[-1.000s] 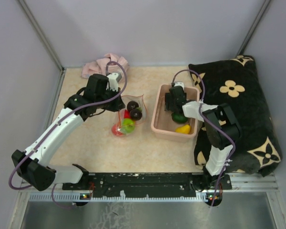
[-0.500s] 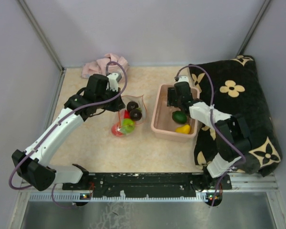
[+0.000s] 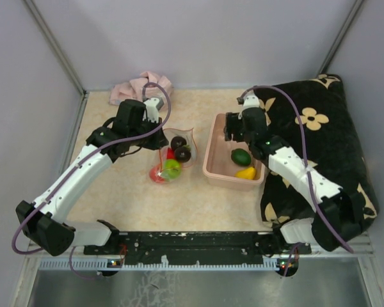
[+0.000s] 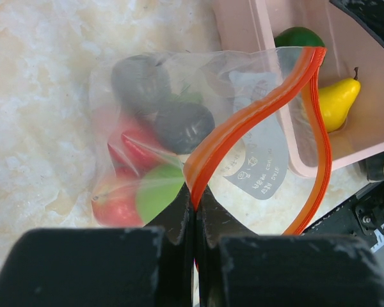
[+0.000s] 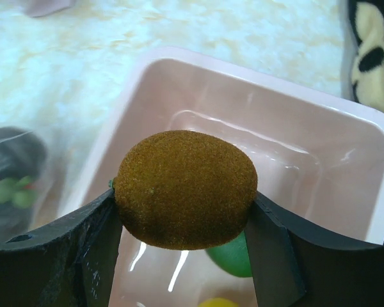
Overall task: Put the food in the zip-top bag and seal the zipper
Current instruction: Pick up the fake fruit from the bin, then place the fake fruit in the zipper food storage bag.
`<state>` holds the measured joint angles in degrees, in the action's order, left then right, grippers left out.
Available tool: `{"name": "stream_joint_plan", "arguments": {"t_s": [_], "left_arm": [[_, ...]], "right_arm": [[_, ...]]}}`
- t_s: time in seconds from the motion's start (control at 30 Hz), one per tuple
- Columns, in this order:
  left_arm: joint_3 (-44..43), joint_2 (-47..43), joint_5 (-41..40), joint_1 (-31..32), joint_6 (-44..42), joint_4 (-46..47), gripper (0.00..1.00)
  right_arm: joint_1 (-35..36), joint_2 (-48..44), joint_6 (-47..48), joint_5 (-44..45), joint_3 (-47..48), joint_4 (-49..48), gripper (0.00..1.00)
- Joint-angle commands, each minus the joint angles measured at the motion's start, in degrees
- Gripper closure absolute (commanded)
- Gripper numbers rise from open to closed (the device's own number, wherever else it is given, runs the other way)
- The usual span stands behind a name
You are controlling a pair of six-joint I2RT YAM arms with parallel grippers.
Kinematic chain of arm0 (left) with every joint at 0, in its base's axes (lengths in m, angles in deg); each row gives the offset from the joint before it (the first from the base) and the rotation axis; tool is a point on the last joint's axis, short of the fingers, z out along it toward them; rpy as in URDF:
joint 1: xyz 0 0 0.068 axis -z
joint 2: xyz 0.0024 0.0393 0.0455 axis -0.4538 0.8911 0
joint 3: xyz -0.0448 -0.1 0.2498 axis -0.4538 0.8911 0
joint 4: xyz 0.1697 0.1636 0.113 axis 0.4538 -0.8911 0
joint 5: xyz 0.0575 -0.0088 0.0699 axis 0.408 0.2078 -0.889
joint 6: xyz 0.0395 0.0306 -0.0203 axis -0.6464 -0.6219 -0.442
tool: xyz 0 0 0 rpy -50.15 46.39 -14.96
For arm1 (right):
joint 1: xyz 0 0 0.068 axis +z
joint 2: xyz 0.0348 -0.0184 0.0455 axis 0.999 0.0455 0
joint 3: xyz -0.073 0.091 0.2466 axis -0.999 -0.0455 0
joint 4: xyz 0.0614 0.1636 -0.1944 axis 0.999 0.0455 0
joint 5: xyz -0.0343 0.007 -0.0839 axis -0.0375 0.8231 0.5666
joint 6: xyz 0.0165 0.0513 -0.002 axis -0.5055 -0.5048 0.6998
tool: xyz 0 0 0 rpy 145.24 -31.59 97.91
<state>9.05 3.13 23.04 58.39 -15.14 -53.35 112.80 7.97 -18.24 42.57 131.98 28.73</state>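
Note:
The clear zip-top bag (image 3: 171, 158) lies on the table beside the pink tub and holds a red apple (image 4: 115, 201), a green apple (image 4: 157, 195) and two dark purple balls (image 4: 182, 125). My left gripper (image 4: 195, 204) is shut on the bag's red-orange zipper strip (image 4: 256, 109) and holds the mouth open. My right gripper (image 5: 185, 204) is shut on a brown fuzzy kiwi (image 5: 185, 188) and holds it above the pink tub (image 5: 365, 192). A green fruit (image 3: 241, 155) and a yellow pear (image 3: 246, 173) lie in the tub.
A pink cloth (image 3: 141, 86) lies at the back left. A black cushion with cream flowers (image 3: 320, 141) fills the right side, right against the tub. Grey walls close in the back and sides.
My right arm has lifted and drawn back from low in the tub toward its far end, carrying the kiwi. The left arm and bag have not moved.

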Motion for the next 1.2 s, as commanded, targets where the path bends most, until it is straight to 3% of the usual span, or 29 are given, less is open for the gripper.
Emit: {"name": "stream_joint_plan", "arguments": {"t_s": [0.0,0.5,0.93,1.17], "left_arm": [[-0.5,0.4,1.1,-0.1,-0.1,1.9,1.0],[-0.4,0.5,2.1,-0.1,0.4,2.3,1.0],[0.0,0.1,2.7,-0.1,0.4,2.5,1.0],[0.1,-0.2,2.8,0.0,0.3,2.5,1.0]], "right_arm": [[5.0,-6.9,3.2,-1.0,2.2,1.7,0.56],[23.1,-16.1,9.9,-12.2,5.1,-1.6,0.55],[26.9,-4.1,11.6,-19.7,9.9,-2.6,0.49],[26.9,0.1,11.5,-14.0,11.6,-2.0,0.32]]}}
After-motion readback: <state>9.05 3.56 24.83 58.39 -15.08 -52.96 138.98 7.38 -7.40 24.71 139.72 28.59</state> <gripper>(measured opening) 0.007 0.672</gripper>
